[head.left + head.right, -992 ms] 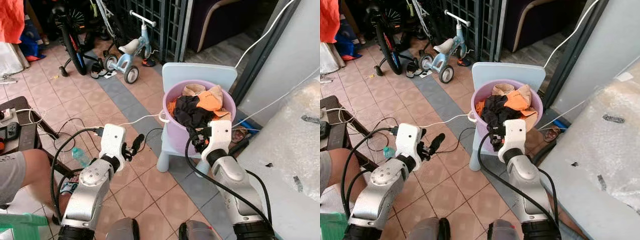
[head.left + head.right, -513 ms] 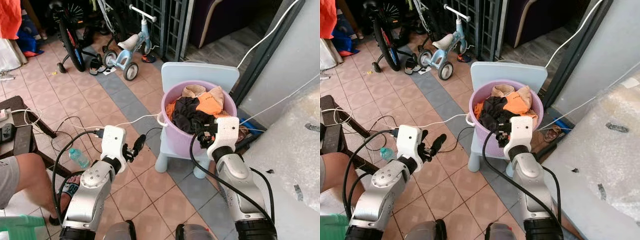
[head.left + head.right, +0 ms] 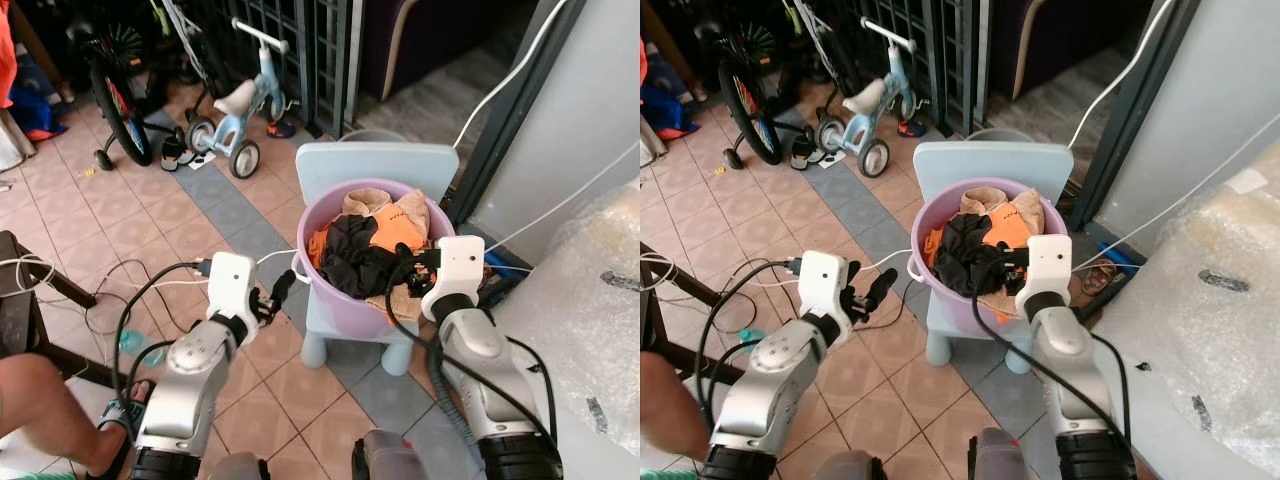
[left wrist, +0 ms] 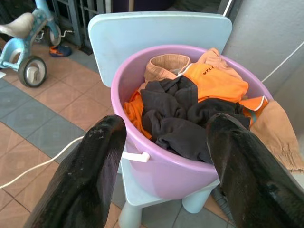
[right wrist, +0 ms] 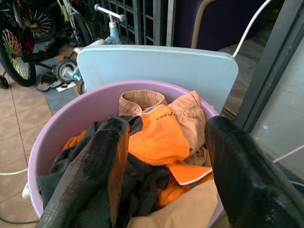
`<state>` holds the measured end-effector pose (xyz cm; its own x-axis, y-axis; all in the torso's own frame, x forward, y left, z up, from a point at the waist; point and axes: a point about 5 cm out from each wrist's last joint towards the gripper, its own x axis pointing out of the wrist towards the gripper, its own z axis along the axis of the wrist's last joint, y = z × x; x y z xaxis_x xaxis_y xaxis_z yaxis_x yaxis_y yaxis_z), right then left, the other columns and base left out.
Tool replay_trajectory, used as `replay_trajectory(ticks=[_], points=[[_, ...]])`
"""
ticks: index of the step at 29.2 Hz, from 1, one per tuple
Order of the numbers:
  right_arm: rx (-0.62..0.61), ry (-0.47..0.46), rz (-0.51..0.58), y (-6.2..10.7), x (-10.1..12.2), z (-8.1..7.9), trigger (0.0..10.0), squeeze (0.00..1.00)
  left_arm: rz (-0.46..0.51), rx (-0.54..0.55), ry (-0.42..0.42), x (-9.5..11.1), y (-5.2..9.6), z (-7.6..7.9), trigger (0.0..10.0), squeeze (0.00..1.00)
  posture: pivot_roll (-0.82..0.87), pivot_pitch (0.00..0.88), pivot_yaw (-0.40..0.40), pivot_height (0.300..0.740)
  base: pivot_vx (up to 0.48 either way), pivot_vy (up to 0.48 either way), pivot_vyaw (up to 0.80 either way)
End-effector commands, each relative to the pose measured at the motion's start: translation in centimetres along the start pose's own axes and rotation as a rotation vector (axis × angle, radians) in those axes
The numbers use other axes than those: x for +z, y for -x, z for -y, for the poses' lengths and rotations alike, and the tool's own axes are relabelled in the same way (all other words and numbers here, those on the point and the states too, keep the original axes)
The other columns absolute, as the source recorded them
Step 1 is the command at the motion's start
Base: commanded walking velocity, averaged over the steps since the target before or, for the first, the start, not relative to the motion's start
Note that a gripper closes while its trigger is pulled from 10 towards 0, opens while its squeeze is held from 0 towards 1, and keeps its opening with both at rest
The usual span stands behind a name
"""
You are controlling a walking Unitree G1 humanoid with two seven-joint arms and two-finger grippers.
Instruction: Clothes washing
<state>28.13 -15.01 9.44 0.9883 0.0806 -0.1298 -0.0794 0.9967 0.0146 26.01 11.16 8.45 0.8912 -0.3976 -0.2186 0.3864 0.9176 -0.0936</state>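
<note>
A purple bucket [image 3: 335, 300] stands on a small light-blue chair [image 3: 370, 165]. It is heaped with clothes: a black garment [image 3: 350, 255] in front, an orange one [image 3: 385, 232] behind it, and tan cloth [image 3: 365, 203] at the back and over the near right rim. My left gripper [image 3: 275, 293] is open, low and just left of the bucket, pointing at its wall [image 4: 161, 175]. My right gripper [image 3: 403, 268] is open above the near right rim, with the clothes [image 5: 156, 137] straight ahead of it. Neither gripper holds anything.
A child's tricycle [image 3: 235, 100] and a bicycle [image 3: 110, 70] stand at the back left. Cables [image 3: 120, 290] trail over the tiled floor. A person's leg [image 3: 40, 400] and a dark table [image 3: 20, 300] are at my left. A bubble-wrapped bulk [image 3: 600, 290] crowds the right.
The camera has moved closer and the bucket sits nearer the middle. My right gripper has risen from the bucket's front wall to above its rim. The left gripper has come closer to the bucket.
</note>
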Motion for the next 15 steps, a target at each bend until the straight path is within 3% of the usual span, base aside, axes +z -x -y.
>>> replay_trajectory(ticks=[1, 5, 9, 13, 15], points=[[0.051, 0.000, -0.022, -0.1, -0.2, -1.3, 10.0, 0.00, 0.000, 0.040, -0.008, 0.0, 0.6, -1.1, 10.0, 0.00, -0.06, 0.116, 0.011, 0.740, 0.469, 0.000, 0.00], [0.151, 0.027, -0.186, 0.3, -2.5, -2.3, 10.0, 0.00, -0.029, 0.090, -0.033, -0.4, 0.9, -1.6, 10.0, 0.00, -0.06, 0.116, 0.010, 0.740, 0.062, 0.000, 0.00], [0.213, 0.036, -0.253, 0.6, -3.7, -3.1, 10.0, 0.00, -0.078, 0.186, -0.053, -1.2, 1.7, -2.8, 10.0, 0.00, -0.04, 0.120, 0.008, 0.740, 0.000, 0.000, 0.00], [0.285, 0.069, -0.381, 0.6, -5.6, -4.3, 10.0, 0.00, -0.127, 0.323, -0.036, -2.3, 3.7, -4.7, 10.0, 0.00, 0.03, 0.139, 0.007, 0.740, 0.000, 0.000, 0.00], [0.307, 0.059, -0.391, 0.2, -5.7, -5.0, 10.0, 0.00, -0.131, 0.336, -0.037, -2.3, 4.2, -5.0, 10.0, 0.00, 0.05, 0.150, 0.005, 0.740, 0.000, 0.000, 0.00]])
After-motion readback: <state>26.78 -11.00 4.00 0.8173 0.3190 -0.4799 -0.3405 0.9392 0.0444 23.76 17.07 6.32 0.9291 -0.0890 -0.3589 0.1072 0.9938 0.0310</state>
